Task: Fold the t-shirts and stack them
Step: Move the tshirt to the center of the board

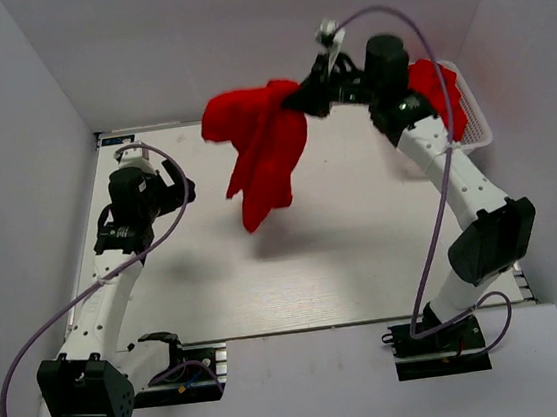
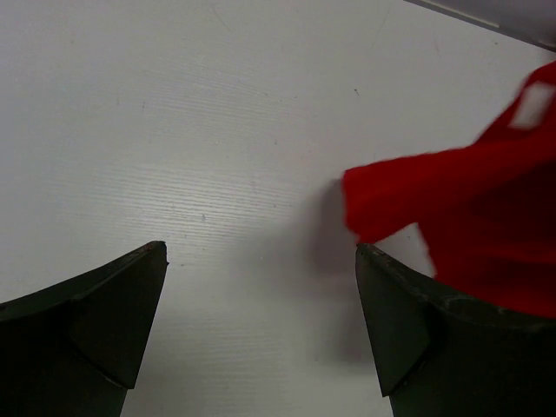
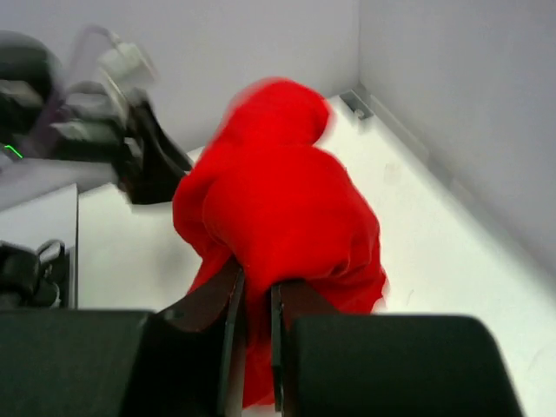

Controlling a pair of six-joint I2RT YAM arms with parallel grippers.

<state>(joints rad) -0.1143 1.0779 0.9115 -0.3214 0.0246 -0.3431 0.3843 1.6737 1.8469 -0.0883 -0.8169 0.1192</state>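
Observation:
A bright red t-shirt (image 1: 266, 144) hangs bunched in the air over the back middle of the table, its lower end dangling toward the surface. My right gripper (image 1: 304, 100) is shut on its upper right part. The right wrist view shows the fingers (image 3: 257, 276) pinching a fold of that t-shirt (image 3: 278, 200). More red t-shirt fabric (image 1: 443, 89) lies in the basket behind the right arm. At the left of the table my left gripper (image 1: 160, 182) stands open and holds nothing. In the left wrist view the hanging t-shirt (image 2: 469, 226) shows beyond the right finger of the open gripper (image 2: 261, 250).
A white lattice basket (image 1: 475, 126) stands at the table's back right corner. White walls close in the back and both sides. Purple cables loop from both arms. The white table (image 1: 345, 261) shows a shadow under the hanging shirt.

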